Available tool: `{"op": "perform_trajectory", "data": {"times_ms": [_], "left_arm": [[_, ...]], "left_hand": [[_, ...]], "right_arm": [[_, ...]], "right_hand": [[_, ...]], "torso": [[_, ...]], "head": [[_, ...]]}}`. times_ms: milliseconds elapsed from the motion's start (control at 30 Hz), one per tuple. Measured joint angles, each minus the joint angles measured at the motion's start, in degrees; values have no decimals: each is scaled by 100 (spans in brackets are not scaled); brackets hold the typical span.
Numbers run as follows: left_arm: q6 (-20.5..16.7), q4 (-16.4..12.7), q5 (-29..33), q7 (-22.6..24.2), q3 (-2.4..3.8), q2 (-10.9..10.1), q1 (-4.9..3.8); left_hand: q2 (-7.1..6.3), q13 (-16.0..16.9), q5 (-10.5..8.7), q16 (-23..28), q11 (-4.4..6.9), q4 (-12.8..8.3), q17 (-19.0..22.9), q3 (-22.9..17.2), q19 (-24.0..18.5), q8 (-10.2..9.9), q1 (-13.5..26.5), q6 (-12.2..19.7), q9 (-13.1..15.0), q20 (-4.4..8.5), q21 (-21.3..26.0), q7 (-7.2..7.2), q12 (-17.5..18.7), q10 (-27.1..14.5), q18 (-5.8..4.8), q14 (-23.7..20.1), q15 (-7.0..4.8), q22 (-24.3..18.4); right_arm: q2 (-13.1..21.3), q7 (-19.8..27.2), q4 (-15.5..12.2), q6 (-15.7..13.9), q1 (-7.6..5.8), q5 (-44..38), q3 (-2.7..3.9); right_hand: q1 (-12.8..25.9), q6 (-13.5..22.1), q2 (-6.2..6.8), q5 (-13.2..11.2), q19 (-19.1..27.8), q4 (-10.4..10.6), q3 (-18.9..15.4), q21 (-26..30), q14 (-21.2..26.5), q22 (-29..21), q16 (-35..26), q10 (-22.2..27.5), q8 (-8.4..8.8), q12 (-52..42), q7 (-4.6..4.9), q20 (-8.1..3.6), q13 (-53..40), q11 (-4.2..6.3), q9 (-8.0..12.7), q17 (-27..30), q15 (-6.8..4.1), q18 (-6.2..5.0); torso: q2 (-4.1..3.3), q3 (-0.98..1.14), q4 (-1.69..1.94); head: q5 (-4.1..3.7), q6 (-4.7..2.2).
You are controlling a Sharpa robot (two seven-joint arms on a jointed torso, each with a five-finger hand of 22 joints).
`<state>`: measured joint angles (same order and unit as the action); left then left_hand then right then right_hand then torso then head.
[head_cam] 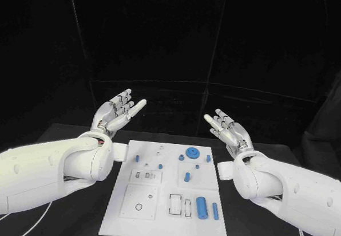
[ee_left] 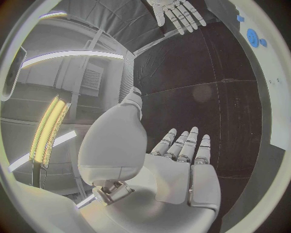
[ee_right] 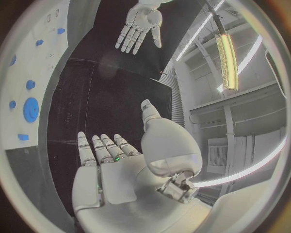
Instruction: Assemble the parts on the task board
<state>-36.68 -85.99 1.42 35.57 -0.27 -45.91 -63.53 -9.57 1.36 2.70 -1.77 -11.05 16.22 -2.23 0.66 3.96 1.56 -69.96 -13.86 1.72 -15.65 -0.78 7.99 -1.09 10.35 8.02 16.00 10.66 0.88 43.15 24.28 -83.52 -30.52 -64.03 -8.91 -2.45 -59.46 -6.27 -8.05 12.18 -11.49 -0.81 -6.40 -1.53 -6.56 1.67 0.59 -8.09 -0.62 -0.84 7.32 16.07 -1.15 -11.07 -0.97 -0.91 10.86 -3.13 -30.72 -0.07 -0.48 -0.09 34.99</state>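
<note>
Both hands were up off the table with nothing in them: the left hand (head_cam: 119, 112) and the right hand (head_cam: 230, 130) stood raised at the far end of the task board (head_cam: 126, 217), fingers straight and close together, palms turned toward each other across the gap. The board lay flat on the black table (head_cam: 69, 132) between the two forearms, its long side running away from the robot. Its blue parts were all untouched, and all lay nearer the robot than either hand, so I judged any reach would have to come down and back. The blue round gear-like disc (head_cam: 192, 151) sat at the far end, right of the board's middle line, and looked closer to the right hand than to the left. The long blue cylinder (head_cam: 201, 207) lay in the near right part, its axis along the board's length, with a thinner blue rod (head_cam: 214, 210) just beside it and parallel. Several small blue pegs (head_cam: 137, 158) dotted the left and middle. No assembly appeared started.
</note>
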Motion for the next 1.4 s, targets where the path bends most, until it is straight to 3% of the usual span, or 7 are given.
{"op": "perform_trajectory", "data": {"times_ms": [300,633,733,967,1100,1300,1400], "left_arm": [[170,34,24,137,-1,-35,4],[367,58,44,174,0,-198,3],[451,46,21,180,0,-225,3],[662,-68,-42,181,1,-331,0],[791,-271,-119,166,1,-431,-6],[974,-538,-276,130,1,-567,-40],[1055,-625,-346,121,3,-598,-50]], "left_hand": [[7,16,0,-68,-110,75,-40,5,33,9,-270,-157,19,-74,0,9,-30,111,89,240,85,15],[332,107,0,-427,-262,36,-201,-233,714,233,-595,-1216,132,-105,-301,81,-180,1074,87,1430,193,169],[443,196,0,-718,-335,-4,-314,-302,1483,373,-707,-1871,194,-117,-618,135,-382,2058,85,2297,248,328],[670,304,0,-1101,-116,-171,-410,-225,3634,627,-723,-3294,284,-75,-1471,357,-869,3910,185,3539,-45,662],[730,291,0,-1136,-35,-295,-405,-143,3998,666,-754,-3579,268,-9,-1534,448,-956,4289,186,3927,-158,644],[808,290,0,-1150,74,-515,-426,-63,4335,689,-833,-3869,248,98,-1566,530,-1000,4684,181,4306,-284,590],[844,282,0,-1150,125,-592,-433,-27,4448,689,-869,-3975,238,148,-1567,492,-1000,4800,181,4433,-318,556]], "right_arm": [[-32,-231,239,709,-77,-560,-48],[104,-161,492,608,-89,-1059,-40],[167,-158,506,598,-92,-1315,-40],[178,-172,604,625,-186,-2031,-35],[110,-227,733,662,-327,-2638,-34],[-78,-572,939,835,-563,-3886,-17],[-218,-853,1053,958,-675,-4613,-12]], "right_hand": [[-553,-482,-37,24,-342,-261,-10,-119,-689,66,186,-575,-105,-121,33,66,-62,-193,-60,-82,166,-1],[-1331,-2659,-27,24,-1973,-895,153,-666,-3185,296,694,-3127,-520,-583,207,63,-215,-194,-250,-230,107,-402],[-1455,-3222,-36,24,-2353,-1041,206,-800,-3696,329,733,-3629,-582,-619,290,56,-223,-140,-269,-243,41,-536],[-1580,-4156,-71,24,-3190,-1348,355,-1108,-4738,380,806,-4544,-603,-619,460,-50,-232,13,-276,-263,-165,-625],[-1641,-4504,-72,24,-3645,-1461,468,-1268,-5274,390,838,-4969,-603,-619,546,-194,-231,111,-276,-273,-314,-625],[-1763,-4892,6,24,-4258,-1547,641,-1514,-6009,437,906,-5514,-564,-559,465,-423,-238,268,-278,-312,-537,-625],[-1900,-5270,182,5,-5196,-1580,812,-2112,-7118,655,1141,-6100,-491,-414,311,-827,-245,485,-283,-477,-882,-714]], "torso": [[1,-2,-2],[-54,-13,-5],[-89,-13,5],[-220,-23,63],[-331,-38,101],[-530,-69,144],[-634,-83,166]], "head": [[-1,0],[-4,9],[-26,6],[-77,-13],[-112,-42],[-166,-101],[-196,-128]]}}
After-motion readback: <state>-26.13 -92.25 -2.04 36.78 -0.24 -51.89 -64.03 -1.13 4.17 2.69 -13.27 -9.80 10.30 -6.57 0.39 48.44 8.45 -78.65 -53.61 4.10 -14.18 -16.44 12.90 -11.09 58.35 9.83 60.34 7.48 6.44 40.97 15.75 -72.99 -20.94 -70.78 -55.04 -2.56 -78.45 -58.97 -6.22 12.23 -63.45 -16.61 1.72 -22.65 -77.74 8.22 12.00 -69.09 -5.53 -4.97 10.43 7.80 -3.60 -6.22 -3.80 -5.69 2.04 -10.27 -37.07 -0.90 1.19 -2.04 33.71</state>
